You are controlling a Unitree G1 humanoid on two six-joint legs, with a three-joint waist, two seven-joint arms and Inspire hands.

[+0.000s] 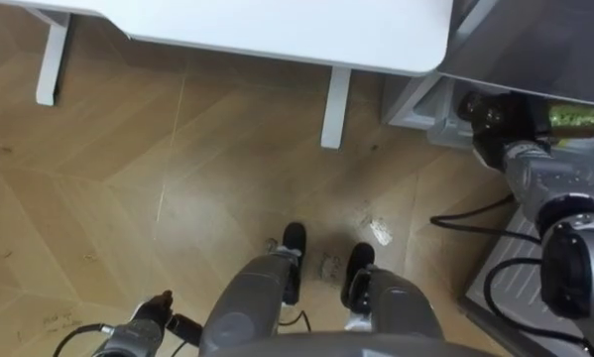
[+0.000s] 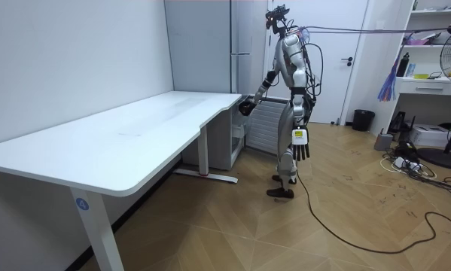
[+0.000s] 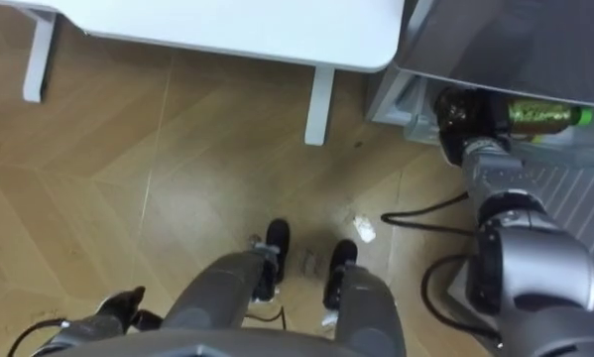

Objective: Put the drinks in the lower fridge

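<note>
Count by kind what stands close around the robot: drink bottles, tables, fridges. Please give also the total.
Drink bottles: 1, the green bottle held in the right hand.
Tables: 1, the white table.
Fridges: 1, the grey fridge.
Total: 3.
</note>
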